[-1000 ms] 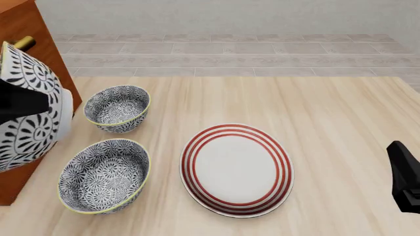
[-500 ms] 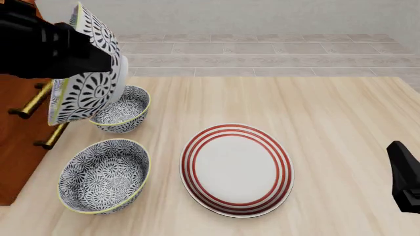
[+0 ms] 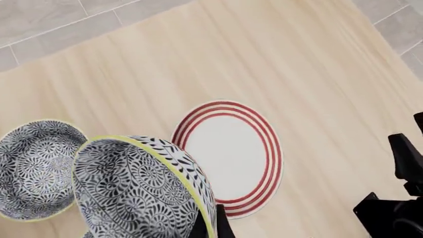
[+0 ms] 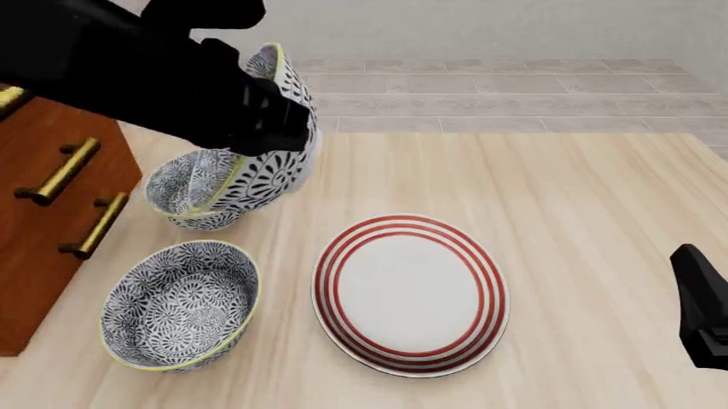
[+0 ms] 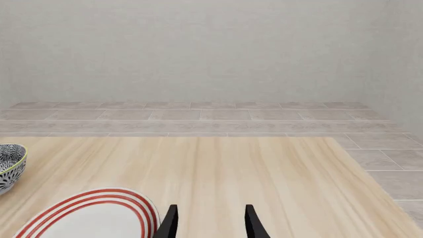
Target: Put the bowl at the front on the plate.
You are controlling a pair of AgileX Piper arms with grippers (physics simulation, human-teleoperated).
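My left gripper is shut on the rim of a navy-and-white flowered bowl. It holds this bowl tilted in the air, above the rear bowl on the table. In the left wrist view the held bowl fills the lower part, with the gripper clamped on its yellow-green rim. The white plate with red rings lies flat and bare in the middle of the table, to the right of the held bowl. A third bowl stands nearest the front edge, left of the plate. My right gripper is open and holds nothing.
A wooden cabinet with brass handles stands at the table's left edge, beside the two standing bowls. The right arm rests low at the right edge. The plate and another standing bowl show in the left wrist view.
The left arm has swung the held bowl rightward, from beside the cabinet to above the rear bowl, closer to the plate. The right arm has not moved.
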